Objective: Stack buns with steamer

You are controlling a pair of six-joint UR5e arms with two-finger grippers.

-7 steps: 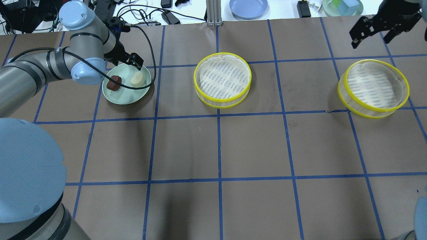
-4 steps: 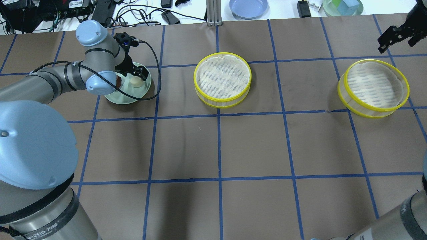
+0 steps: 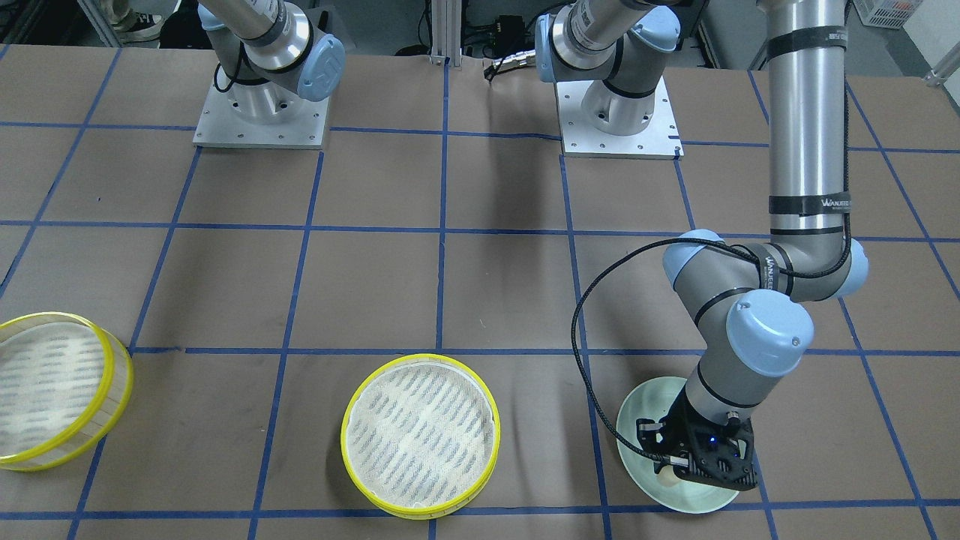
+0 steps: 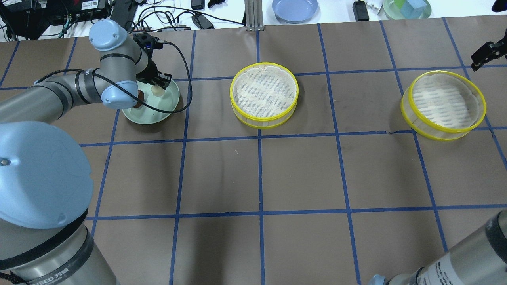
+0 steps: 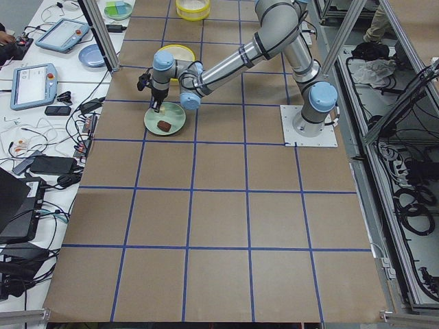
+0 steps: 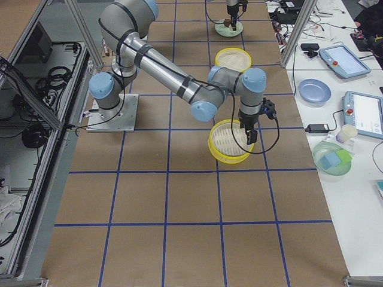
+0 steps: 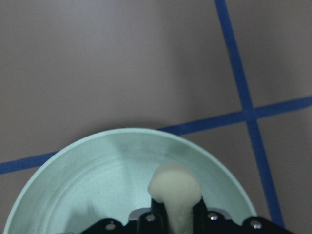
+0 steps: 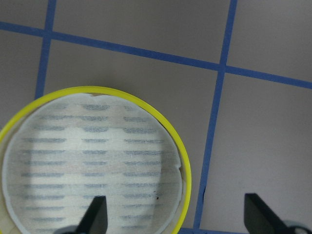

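Observation:
My left gripper [image 4: 160, 80] is down over the pale green plate [image 4: 158, 113] and shut on the cream-white bun [image 4: 157, 90]. In the left wrist view the bun [image 7: 174, 183] sits pinched between the fingers above the plate [image 7: 97, 170]. The dark brown bun [image 5: 164, 125] lies on the plate, mostly hidden behind my wrist in the overhead view [image 4: 138, 105]. Two yellow-rimmed steamer trays stand empty, one in the middle [image 4: 264, 95] and one on the right [image 4: 443, 105]. My right gripper [image 8: 178, 217] is open above the right tray's edge [image 8: 183, 165].
A blue plate [image 4: 295, 8], a green bowl with blocks [image 4: 407, 8] and cables [image 4: 170, 19] lie beyond the table's far edge. The arm bases [image 3: 259, 112] stand at the robot's side. Blue tape lines grid the brown table.
My left gripper came down onto the plate and closed on the cream-white bun. My right gripper moved toward the right edge of the overhead view.

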